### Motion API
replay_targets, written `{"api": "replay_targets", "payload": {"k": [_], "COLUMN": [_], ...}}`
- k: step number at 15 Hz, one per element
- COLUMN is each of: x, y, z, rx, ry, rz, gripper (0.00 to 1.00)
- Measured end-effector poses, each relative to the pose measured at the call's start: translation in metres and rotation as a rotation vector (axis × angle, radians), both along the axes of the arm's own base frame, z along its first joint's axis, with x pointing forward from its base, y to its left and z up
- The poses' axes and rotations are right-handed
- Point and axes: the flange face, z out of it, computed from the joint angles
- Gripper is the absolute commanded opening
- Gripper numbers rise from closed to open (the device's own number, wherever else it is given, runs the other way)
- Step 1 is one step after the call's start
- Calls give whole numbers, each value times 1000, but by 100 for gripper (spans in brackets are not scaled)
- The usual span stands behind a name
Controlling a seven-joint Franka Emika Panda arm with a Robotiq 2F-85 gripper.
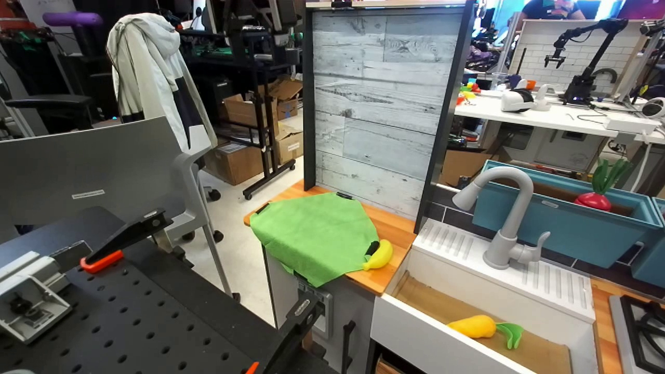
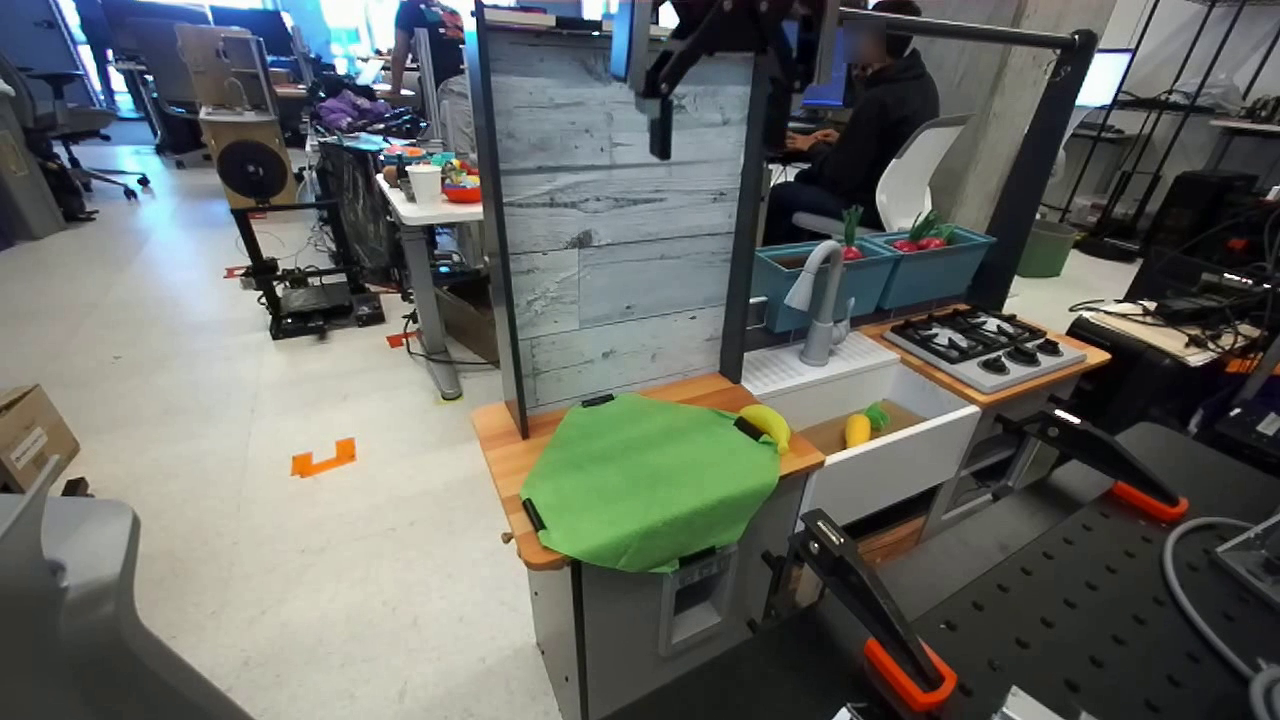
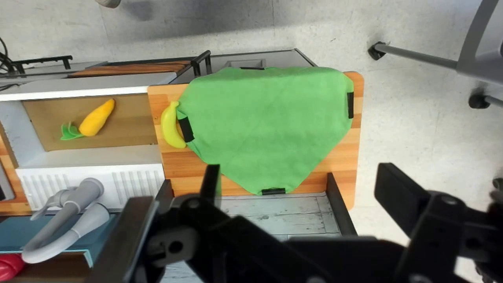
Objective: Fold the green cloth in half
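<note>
Green cloth [image 3: 271, 122] lying unfolded on the wooden countertop [image 3: 346, 161], its long axis running along the countertop.
In the wrist view that axis goes from the banana [image 3: 169, 126] at left toward the countertop's free end at right; a narrowed corner points to the gray panel [image 2: 620, 220] standing upright behind, and the opposite edge droops over the front. The banana lies just beside 1 of the 4 black tabs [image 3: 186, 129] on the cloth's rim (close enough that it seems to touch). Next to the countertop is a white sink [image 3: 98, 157] with a yellow toy carrot [image 3: 96, 120] in it and a gray faucet [image 1: 515, 218] at its back. The cloth looks matte, bright and mostly smooth, slightly puckered near the banana. The gripper [image 3: 302, 179] hangs above, apart from the cloth, jaws spread wide.
</note>
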Motion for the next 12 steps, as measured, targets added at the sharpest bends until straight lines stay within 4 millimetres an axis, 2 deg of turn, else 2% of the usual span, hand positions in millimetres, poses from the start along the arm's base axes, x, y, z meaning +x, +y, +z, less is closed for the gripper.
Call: {"api": "replay_targets", "payload": {"k": [3, 9, 12], "x": [11, 14, 12], "y": [13, 11, 16], "z": [-14, -13, -21], "rx": [-8, -6, -7], "ry": [11, 7, 17], "rz": [12, 8, 11], "gripper": [100, 100, 100]}}
